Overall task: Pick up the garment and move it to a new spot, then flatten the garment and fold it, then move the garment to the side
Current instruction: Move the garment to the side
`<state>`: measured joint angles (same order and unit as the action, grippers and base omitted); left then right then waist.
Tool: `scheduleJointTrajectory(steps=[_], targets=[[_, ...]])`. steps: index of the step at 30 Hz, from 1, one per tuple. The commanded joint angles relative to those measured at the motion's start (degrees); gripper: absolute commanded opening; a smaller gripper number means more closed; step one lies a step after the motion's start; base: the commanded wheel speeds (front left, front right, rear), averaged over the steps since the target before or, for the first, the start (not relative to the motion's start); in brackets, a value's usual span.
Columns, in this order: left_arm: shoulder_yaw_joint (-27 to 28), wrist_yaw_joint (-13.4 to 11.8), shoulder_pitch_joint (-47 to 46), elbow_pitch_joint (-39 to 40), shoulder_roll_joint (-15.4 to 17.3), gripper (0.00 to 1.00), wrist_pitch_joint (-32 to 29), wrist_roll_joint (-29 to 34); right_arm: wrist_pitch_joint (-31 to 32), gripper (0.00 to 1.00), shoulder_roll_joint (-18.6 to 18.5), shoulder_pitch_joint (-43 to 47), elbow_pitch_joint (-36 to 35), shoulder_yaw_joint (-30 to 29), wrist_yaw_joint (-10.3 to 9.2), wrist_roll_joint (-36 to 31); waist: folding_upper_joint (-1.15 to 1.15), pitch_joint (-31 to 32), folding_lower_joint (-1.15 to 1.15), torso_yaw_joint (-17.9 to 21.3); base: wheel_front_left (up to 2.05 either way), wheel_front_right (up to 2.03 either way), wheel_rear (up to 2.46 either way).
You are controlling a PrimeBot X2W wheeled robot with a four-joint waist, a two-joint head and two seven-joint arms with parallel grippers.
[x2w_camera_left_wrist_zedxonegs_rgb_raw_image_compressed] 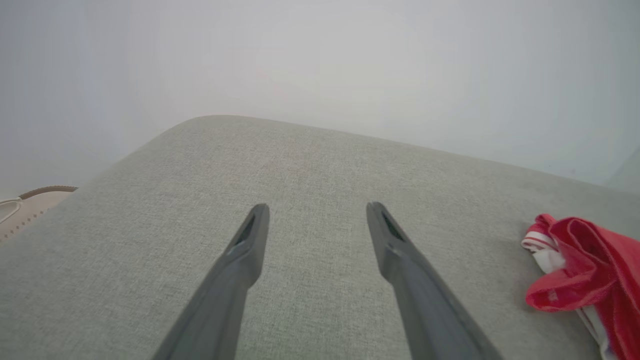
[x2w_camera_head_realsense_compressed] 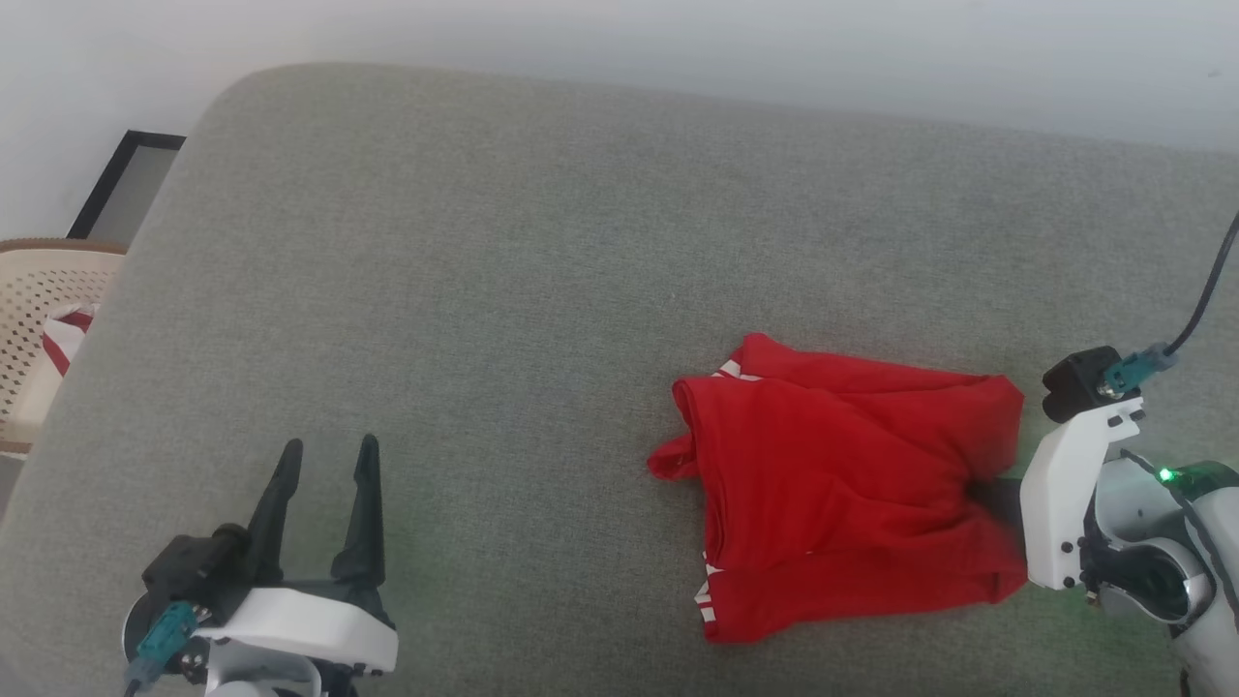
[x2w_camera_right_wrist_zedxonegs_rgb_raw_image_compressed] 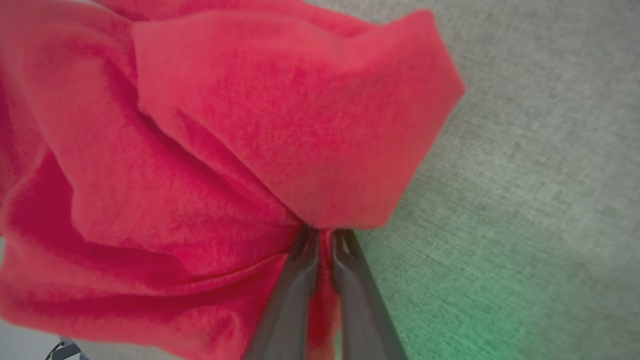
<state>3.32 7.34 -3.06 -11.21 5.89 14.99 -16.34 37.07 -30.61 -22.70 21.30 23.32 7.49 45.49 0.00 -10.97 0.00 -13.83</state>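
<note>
Red shirt [x2w_camera_head_realsense_compressed: 852, 484] lies in a rough folded bundle on the grey cushion [x2w_camera_head_realsense_compressed: 484, 242], toward its near right edge. Flattening and folding look done; I judge the move to the side is not yet made. My right gripper [x2w_camera_right_wrist_zedxonegs_rgb_raw_image_compressed: 325, 235] is almost pressed together, pinching the bundle's right-hand fold. My left gripper [x2w_camera_head_realsense_compressed: 329, 450] hovers spread and empty near the near left corner.

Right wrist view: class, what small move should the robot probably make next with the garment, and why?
Probably raise the right gripper slightly: it is pinched on an edge fold of the garment, which lies bunched on the grey cushion, while the left gripper stands open, apart from it.
</note>
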Motion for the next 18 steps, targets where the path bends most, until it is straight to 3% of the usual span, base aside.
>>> scheduleJointTrajectory(steps=[1, 18], targets=[[-0.2, 0.1, -1.0, 0.2, -0.2, 1.00, 0.2, 0.3, 0.4, 0.00, 0.9, 0.8, 0.9, 0.4, -0.01, 0.0, 0.00, -0.1, 0.00, 0.1, 0.00, 0.00, 0.00], [-1.6, 0.1, -4.9, 0.1, 0.3, 1.00, 0.2, 1.7, -1.1, 0.00, -6.8, -4.9, -0.9, -7.5, -0.04, -3.6, 0.00, -1.7, 0.00, 9.0, 0.00, 0.00, 0.00]])
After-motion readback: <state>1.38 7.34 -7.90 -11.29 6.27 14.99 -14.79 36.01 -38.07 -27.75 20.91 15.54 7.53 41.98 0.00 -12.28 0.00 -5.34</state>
